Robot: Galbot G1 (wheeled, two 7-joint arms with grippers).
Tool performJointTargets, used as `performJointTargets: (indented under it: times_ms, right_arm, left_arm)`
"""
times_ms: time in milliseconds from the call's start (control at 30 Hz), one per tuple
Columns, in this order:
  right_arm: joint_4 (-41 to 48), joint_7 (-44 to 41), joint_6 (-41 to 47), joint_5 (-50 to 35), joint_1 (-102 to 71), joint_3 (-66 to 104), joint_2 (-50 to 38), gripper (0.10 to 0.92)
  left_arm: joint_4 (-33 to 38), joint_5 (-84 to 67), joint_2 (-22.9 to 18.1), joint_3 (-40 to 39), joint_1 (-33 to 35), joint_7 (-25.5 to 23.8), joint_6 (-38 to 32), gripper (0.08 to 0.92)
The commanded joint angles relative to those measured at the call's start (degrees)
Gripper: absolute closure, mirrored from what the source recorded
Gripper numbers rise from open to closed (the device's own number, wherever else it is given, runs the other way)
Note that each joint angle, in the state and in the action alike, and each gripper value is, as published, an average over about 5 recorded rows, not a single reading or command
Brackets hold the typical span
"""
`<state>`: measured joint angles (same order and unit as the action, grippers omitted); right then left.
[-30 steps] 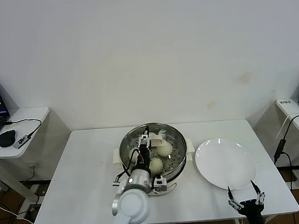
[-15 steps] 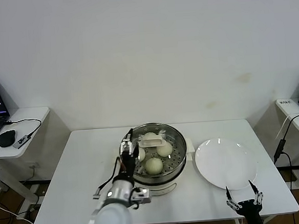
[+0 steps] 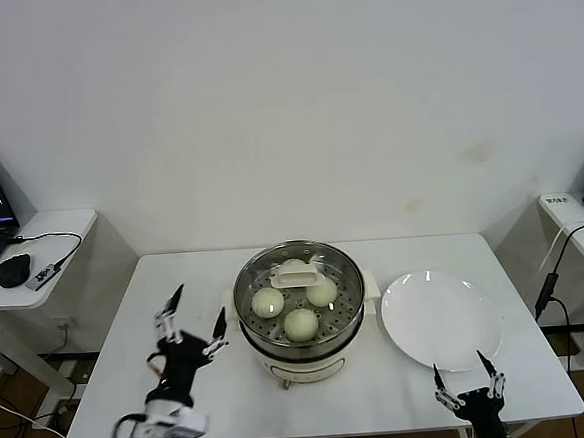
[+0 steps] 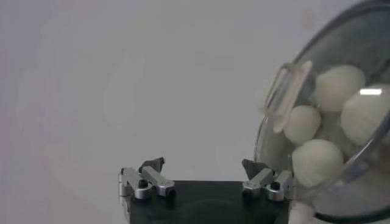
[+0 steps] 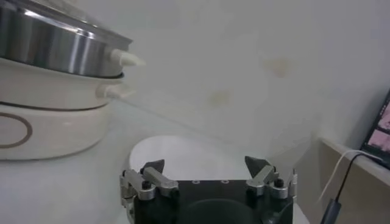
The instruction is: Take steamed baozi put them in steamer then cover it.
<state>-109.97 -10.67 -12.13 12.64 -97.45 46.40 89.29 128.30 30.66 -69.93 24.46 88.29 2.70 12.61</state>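
Head view: the round shiny stainless-steel steamer (image 3: 301,314) sits mid-table, the four cream-white round baozi (image 3: 300,324) on its perforated tray under the clear glass cover (image 3: 298,276) with its cream-white handle. The left gripper (image 3: 191,324) hovers at the steamer's 9 o'clock, fingers spread wide, holding nothing. The flat white round plate (image 3: 441,319) lies at 3 o'clock; the right gripper (image 3: 466,376) waits at 5 o'clock by the white table's (image 3: 123,381) front edge, fingers apart.

Left wrist view: the left gripper (image 4: 203,168) gapes empty just beside the covered steamer (image 4: 329,210).

Right wrist view: the right gripper (image 5: 205,167) stands wide open near the plate (image 5: 183,152).
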Motion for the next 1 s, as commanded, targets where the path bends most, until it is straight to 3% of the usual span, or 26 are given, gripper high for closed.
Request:
performJointTargets:
  times_ms: [33,333,1000]
  right_arm:
    - [0.54,0.23,-0.13,-2.41,-0.80,-1.28,-3.23,0.203]
    - [-0.83,0.08,0.90,-8.98,-3.89,-3.69,-6.97,0.203]
    - [-3.21,-0.09,0.78,-8.60,-4.52,-5.25,-7.36,0.203]
  left_arm:
    - [-5.21,-50.71,-3.20,13.63,14.45,8.28,-14.90,0.177]
    - [-9.94,-51.45,-6.82,12.91,15.06,6.97,-21.16,0.177]
    - [-11.36,-49.69,-7.82,12.32,14.88,4.09,-18.51,0.177]
